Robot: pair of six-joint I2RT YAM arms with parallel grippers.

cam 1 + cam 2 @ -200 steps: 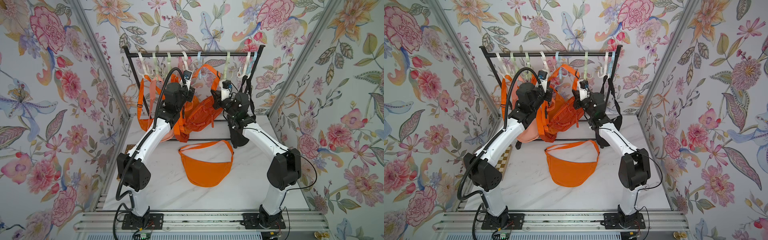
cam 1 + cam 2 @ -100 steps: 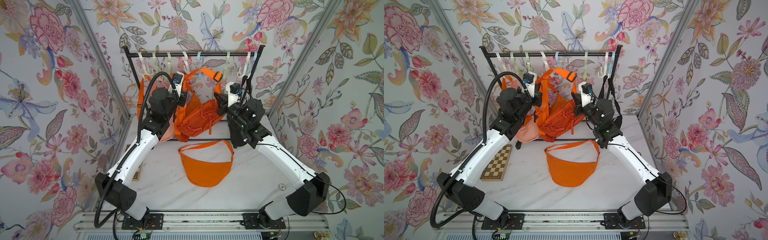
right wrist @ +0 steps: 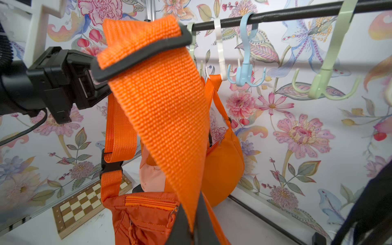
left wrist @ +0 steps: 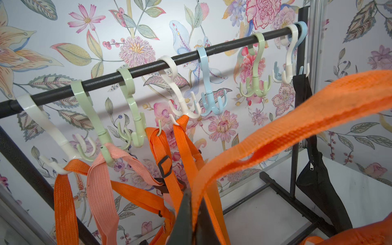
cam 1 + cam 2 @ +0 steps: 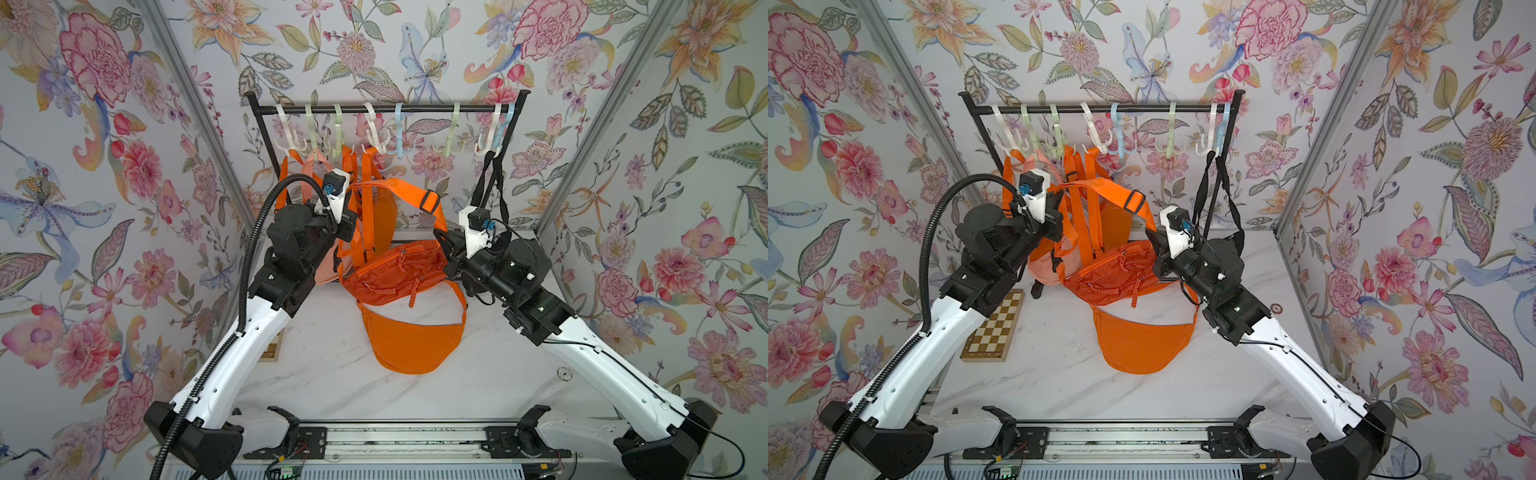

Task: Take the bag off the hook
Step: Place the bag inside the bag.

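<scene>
We find no word, label, brand or number that can be read in any view. In a top view a small round mark [image 5: 565, 372] lies on the right side of the desk [image 5: 332, 374]. In a top view a small round disc [image 5: 1276, 308] lies farther back on that same side. Both are too small for us to make out any print.
</scene>
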